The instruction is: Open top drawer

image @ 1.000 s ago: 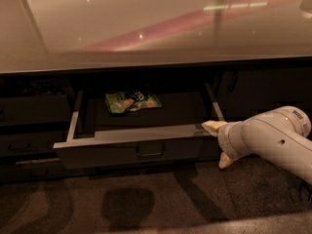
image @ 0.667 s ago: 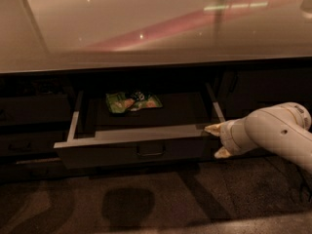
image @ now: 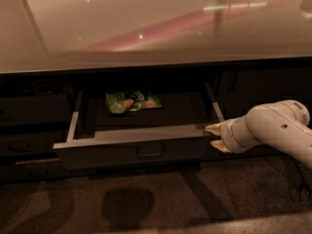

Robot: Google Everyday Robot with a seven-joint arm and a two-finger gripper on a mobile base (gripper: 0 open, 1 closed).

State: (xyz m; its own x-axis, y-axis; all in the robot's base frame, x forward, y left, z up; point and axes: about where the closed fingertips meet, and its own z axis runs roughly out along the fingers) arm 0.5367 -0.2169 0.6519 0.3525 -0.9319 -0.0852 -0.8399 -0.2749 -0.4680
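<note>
Moving slightly downward over the past second, the gripper (image: pixel 215 136) now sits level with the right end of the top drawer (image: pixel 112 155), which has hardly shifted. That drawer stands pulled out beneath the glossy counter (image: pixel 146 33), at 9 o'clock from the gripper. The white fingers (image: pixel 213 128) are spread, one above the other, the upper tip touching the front's top right corner. The loop handle (image: pixel 150 152) sits mid-front, well apart from the gripper. A green packet (image: pixel 131 103) lies inside toward the back, at 11 o'clock from the handle. The arm (image: pixel 278 130) reaches in from 3 o'clock.
</note>
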